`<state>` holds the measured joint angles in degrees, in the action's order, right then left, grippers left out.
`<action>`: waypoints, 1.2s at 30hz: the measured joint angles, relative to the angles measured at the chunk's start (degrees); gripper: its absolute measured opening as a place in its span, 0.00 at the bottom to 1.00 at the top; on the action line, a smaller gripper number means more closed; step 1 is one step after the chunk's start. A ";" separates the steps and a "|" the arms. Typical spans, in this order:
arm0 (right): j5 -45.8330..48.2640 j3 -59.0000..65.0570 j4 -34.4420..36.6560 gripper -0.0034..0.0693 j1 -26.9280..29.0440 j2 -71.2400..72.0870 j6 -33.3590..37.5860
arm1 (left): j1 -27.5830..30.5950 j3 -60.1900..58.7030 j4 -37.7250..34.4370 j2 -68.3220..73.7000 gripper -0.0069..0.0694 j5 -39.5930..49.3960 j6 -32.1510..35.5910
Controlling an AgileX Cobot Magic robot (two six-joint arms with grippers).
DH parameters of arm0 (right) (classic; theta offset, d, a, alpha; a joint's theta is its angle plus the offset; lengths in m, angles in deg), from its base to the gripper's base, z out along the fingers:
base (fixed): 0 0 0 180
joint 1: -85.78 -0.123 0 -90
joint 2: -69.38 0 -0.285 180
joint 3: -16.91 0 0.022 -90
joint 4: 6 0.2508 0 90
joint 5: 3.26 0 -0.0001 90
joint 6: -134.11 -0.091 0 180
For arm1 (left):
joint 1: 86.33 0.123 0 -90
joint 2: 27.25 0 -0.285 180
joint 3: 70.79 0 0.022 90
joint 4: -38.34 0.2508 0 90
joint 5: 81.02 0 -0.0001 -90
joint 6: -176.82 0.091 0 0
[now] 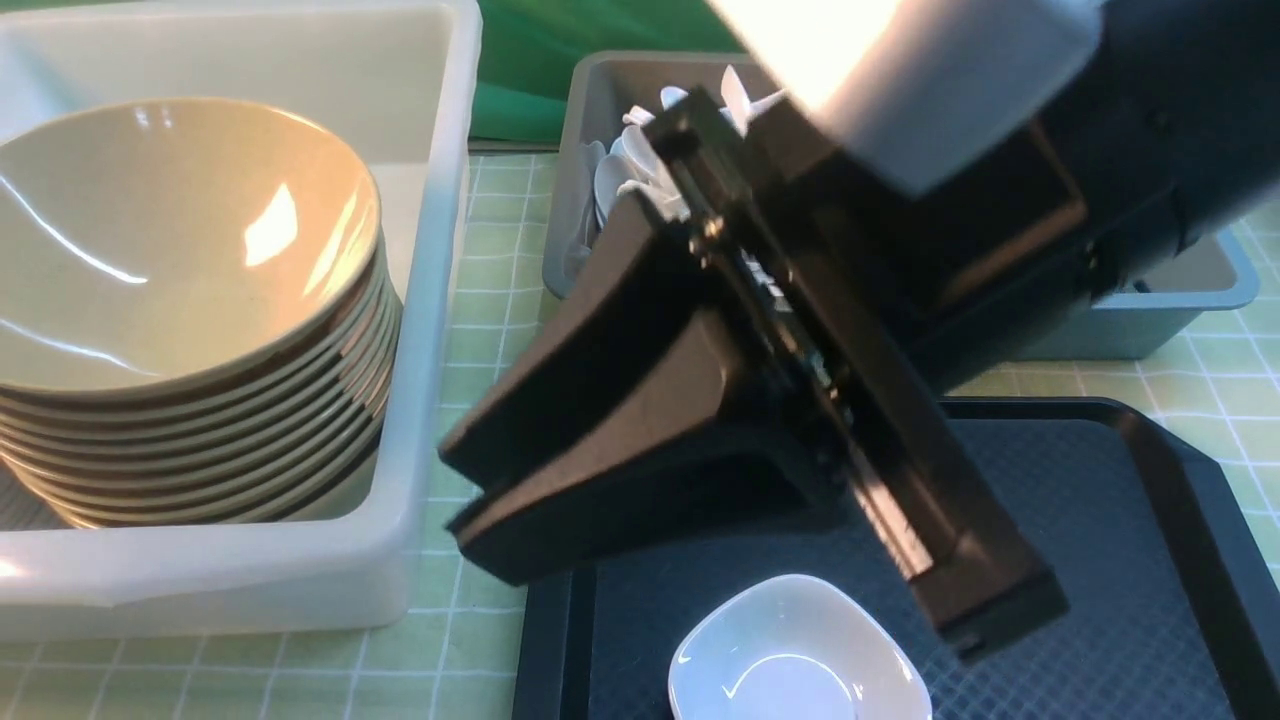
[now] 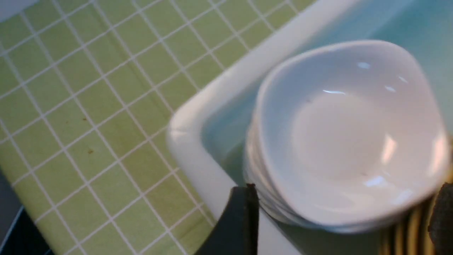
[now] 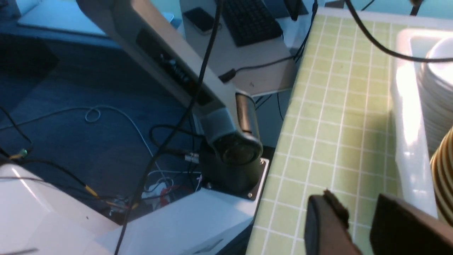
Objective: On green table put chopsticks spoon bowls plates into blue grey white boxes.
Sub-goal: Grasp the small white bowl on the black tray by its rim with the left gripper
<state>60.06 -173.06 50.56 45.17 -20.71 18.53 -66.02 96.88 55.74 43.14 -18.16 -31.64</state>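
My left gripper [image 2: 341, 219] is open wide and empty, just above a stack of white square dishes [image 2: 347, 134] in a corner of the white box [image 2: 191, 148]. Beside that stack is a stack of tan bowls [image 1: 170, 240] in the same white box [image 1: 440, 300]. My right gripper [image 1: 455, 495] fills the middle of the front view, raised and empty. In its wrist view the right gripper [image 3: 354, 202] has its jaws a little apart above the green table, beside the white box [image 3: 407, 117]. One white dish [image 1: 800, 650] lies on the black tray [image 1: 1100, 560].
A grey box [image 1: 580, 180] holding white spoons [image 1: 625, 165] stands at the back. A blue box [image 1: 1190, 290] is behind my right arm. The left arm's base [image 3: 230, 148] and cables sit at the table's edge.
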 joint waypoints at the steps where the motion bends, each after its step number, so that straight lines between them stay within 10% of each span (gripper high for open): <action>1: 0.17 -0.41 -0.19 0.33 0.00 0.00 -0.53 | -0.80 1.66 -1.87 0.00 0.94 1.18 1.81; 15: 3.59 -2.52 -30.19 0.36 0.06 5.43 -20.18 | -35.62 -2.58 -45.10 5.16 0.81 -0.40 45.14; 24: 3.65 -1.34 -34.51 0.37 0.06 12.00 -22.46 | -53.02 -2.50 -47.55 28.40 0.80 -7.72 46.90; 36: 3.65 -1.34 -35.02 0.37 0.06 17.10 -22.64 | -54.56 3.18 -51.59 47.37 0.72 -9.69 48.82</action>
<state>63.72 -174.40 15.54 45.23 -3.60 -4.11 -120.57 100.06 4.15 90.51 -27.85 17.18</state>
